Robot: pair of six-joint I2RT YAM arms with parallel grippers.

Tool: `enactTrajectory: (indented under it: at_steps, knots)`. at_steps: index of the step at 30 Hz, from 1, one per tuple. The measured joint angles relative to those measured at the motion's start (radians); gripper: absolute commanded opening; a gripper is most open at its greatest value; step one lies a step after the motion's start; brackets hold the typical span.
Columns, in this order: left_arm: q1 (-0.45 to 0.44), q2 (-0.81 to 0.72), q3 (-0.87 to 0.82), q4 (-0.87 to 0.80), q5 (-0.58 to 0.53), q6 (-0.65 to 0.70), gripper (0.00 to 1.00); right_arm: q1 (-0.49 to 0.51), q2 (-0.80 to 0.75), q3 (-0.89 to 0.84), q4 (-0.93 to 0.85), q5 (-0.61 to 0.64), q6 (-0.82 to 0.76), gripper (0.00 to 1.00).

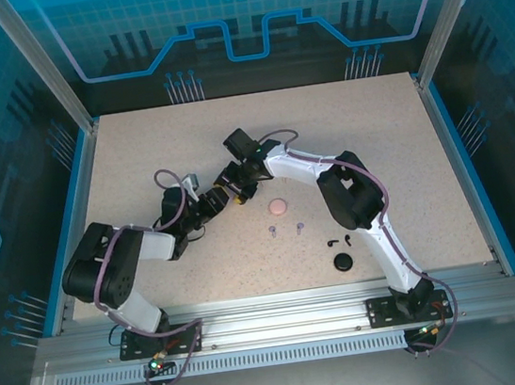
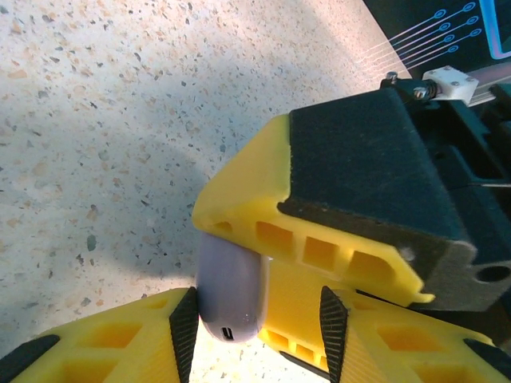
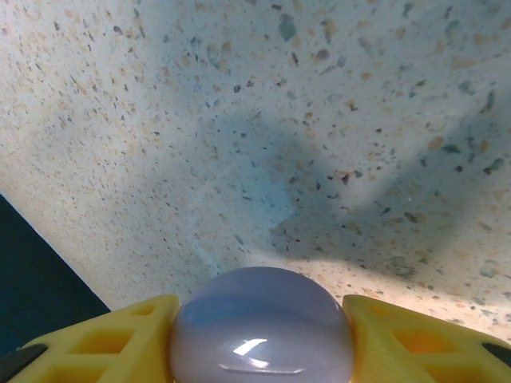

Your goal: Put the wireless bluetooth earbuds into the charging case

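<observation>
The left arm reaches in from the near-left corner of the speckled bench (image 1: 138, 151), and its left hand (image 1: 220, 200) meets the other arm's hand a little left of the bench's middle. In the left wrist view this left hand (image 2: 258, 321) has its two black pads (image 2: 185, 327) on either side of the purple case (image 2: 231, 297). One pad lies against the case's side. The other stands apart from it, with a yellow finger (image 2: 263, 199) of the right hand in between, so I cannot tell whether the left hand is truly clenched on the case or only closed around it.

The purple case sits off the bench surface, on edge, with a small dark slot on its lower end. The right hand (image 1: 241, 189), reaching over from the right, is grasping it. In the right wrist view the rounded purple case (image 3: 261, 331) fills the gap of the right hand (image 3: 261, 351), touching both yellow fingers, with its shadow on the bench below.

Just right of the two hands, near the bench's middle, a pink case (image 1: 278, 207) lies closed and alone. A little nearer the near edge the purple earbuds (image 1: 272, 231) lie side by side, apart from each other. Further right the black earbuds (image 1: 346, 237) lie close together, and the black case (image 1: 344, 262) rests just in front of them, close to the near edge, beside the right arm.
</observation>
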Motion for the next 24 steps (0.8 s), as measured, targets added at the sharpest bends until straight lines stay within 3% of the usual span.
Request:
enactTrajectory:
  at_steps: [10,24]
  knots:
    - [-0.006,0.014,0.001,0.012,0.000,0.000,0.48,0.002,-0.037,-0.009,0.032,-0.008,0.000,0.51]
    - [-0.010,0.018,0.024,0.015,-0.015,-0.006,0.38,0.002,-0.066,-0.064,0.063,-0.010,0.007,0.51]
